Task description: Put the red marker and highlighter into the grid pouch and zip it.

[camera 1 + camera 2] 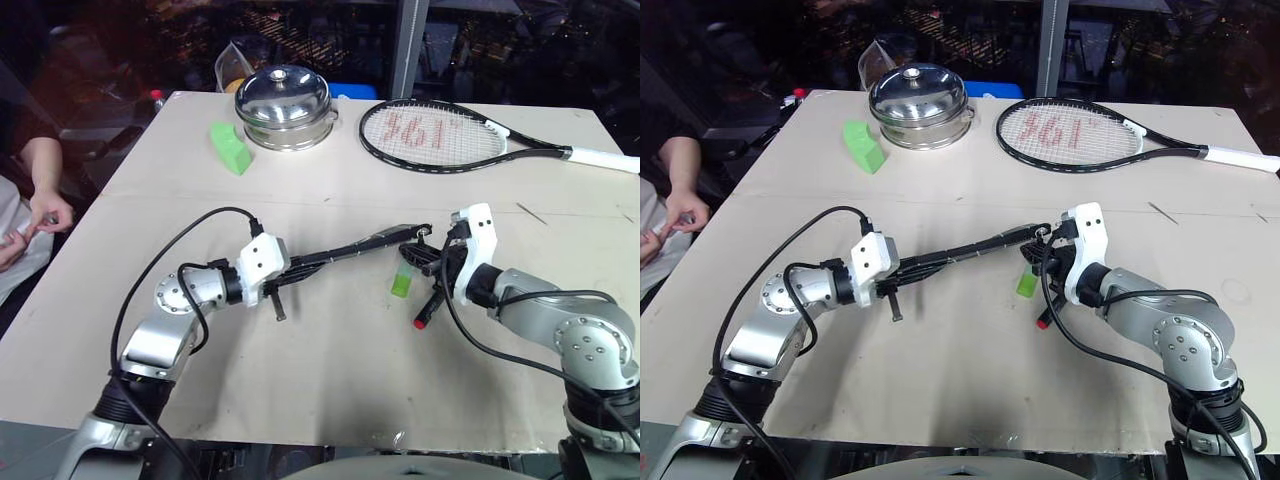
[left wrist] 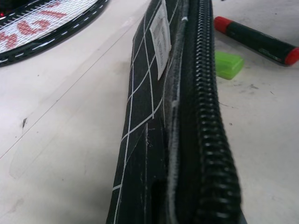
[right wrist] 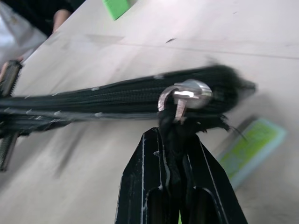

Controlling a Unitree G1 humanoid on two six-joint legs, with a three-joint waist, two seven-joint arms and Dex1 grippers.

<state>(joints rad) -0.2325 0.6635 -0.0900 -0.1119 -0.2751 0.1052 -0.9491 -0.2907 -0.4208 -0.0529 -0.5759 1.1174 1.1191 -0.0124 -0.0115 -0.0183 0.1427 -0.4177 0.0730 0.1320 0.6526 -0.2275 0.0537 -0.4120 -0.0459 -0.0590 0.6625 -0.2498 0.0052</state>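
Note:
The grid pouch (image 1: pixel 350 248) hangs edge-on above the table, stretched between my two grippers, its zip teeth (image 2: pixel 208 116) running along the upper edge and a white label (image 2: pixel 161 37) on its side. My left gripper (image 1: pixel 292 264) is shut on the pouch's left end. My right gripper (image 3: pixel 171 136) is shut on the dark tab under the metal zip pull (image 3: pixel 184 95) at the pouch's right end. The light-green highlighter (image 1: pixel 401 279) lies on the table below that end. The red marker (image 1: pixel 428 310) lies just right of it, partly hidden by my right gripper.
At the back of the table stand a steel lidded pot (image 1: pixel 284 105), a green wedge block (image 1: pixel 230 147) and a tennis racket (image 1: pixel 440 135). A person's hand (image 1: pixel 45 212) rests at the table's left edge.

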